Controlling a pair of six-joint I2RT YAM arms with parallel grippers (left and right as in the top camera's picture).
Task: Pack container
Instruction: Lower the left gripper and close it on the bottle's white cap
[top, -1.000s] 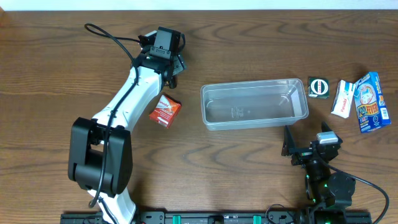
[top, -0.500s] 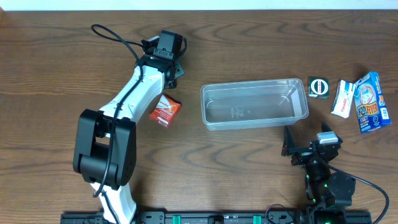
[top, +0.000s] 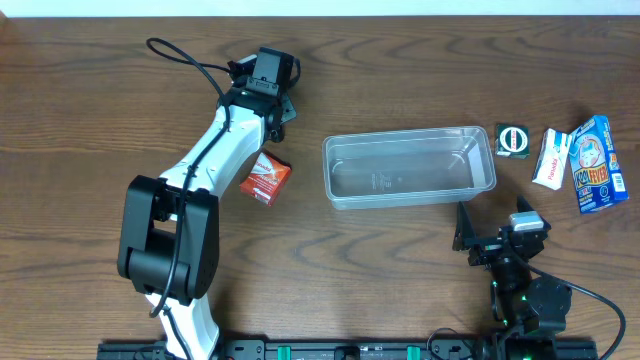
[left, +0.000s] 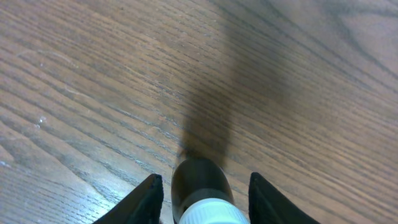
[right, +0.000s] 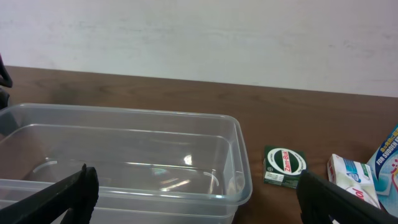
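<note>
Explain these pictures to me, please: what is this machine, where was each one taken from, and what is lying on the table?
These are two robot arms at a wooden table. One picture looks down from above; the other two come from a camera on each wrist, showing that arm's own fingers. The left gripper, open, stands around a small dark and white thing, maybe a bottle, without squeezing it. The right gripper is open and empty, facing a clear plastic container with nothing in it. A red packet lies left of it; a small green box, a white box and a blue box lie to its right.
</note>
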